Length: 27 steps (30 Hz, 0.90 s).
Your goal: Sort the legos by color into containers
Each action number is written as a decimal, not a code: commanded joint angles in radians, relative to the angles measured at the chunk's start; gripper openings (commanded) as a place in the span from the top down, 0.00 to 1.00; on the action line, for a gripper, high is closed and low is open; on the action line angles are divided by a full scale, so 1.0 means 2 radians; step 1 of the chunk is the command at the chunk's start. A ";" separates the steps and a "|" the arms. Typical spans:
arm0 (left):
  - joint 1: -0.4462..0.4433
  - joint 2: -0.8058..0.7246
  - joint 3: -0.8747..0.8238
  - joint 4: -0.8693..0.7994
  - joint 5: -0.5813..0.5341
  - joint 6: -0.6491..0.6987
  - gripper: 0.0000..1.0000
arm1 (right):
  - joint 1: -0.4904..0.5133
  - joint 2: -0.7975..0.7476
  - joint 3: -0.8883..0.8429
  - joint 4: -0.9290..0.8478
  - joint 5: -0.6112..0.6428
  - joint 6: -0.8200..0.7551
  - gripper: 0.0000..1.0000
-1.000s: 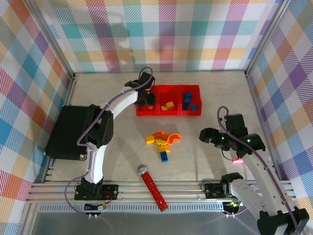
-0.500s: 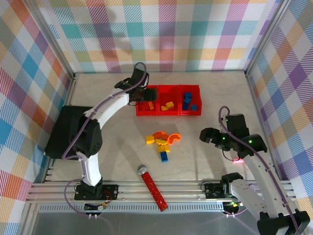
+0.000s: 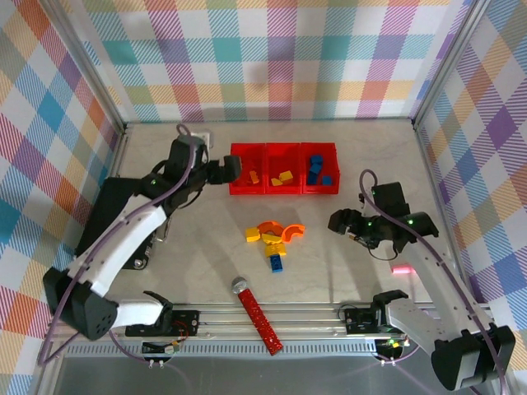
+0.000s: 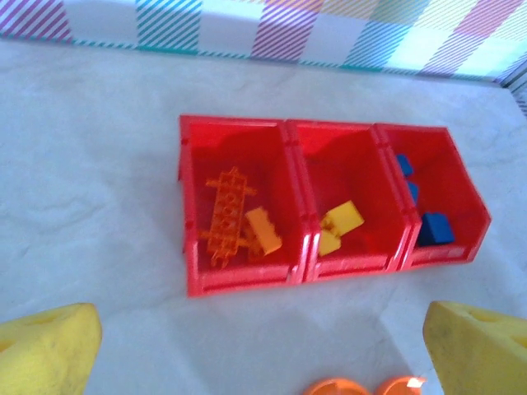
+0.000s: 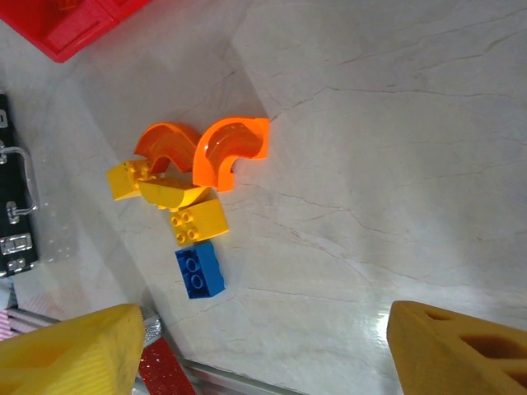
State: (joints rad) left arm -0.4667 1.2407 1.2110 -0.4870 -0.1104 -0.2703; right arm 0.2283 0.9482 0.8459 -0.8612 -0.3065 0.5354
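The legos [image 3: 274, 239] left to sort lie in a small heap in the middle of the table [image 3: 198, 247], between the containers [image 3: 283, 146] toward the far edge and the near edge. The heap has two orange arches [image 3: 290, 233], yellow bricks [image 3: 265, 237] and, on its near side, a blue brick [image 3: 277, 263] whose long axis runs near-to-far. The containers hold orange, yellow and blue pieces from left to right. The left gripper [image 3: 226, 170] hangs just beside the row's left end, jaws wide and empty. The right gripper [image 3: 339, 222], jaws parted and empty, sits to the right of the heap, facing it, and looks the nearer arm for the next pick
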 commanded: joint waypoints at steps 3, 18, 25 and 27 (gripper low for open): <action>0.006 -0.103 -0.078 -0.047 -0.031 -0.021 0.00 | 0.018 0.058 0.041 0.021 -0.039 -0.026 0.22; 0.007 -0.305 -0.209 -0.156 -0.080 -0.107 0.00 | 0.160 0.239 0.172 0.030 0.047 -0.006 0.21; 0.006 -0.362 -0.255 -0.187 -0.098 -0.188 0.00 | 0.208 0.310 0.235 0.018 0.081 0.015 0.24; 0.006 -0.374 -0.268 -0.188 -0.096 -0.201 0.00 | 0.227 0.332 0.257 0.012 0.097 0.024 0.24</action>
State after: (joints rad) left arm -0.4618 0.5159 0.7109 -0.8181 -0.2798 -0.5900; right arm 0.6373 1.5723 1.2984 -0.8097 -0.1642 0.5442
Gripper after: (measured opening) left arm 0.997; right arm 0.765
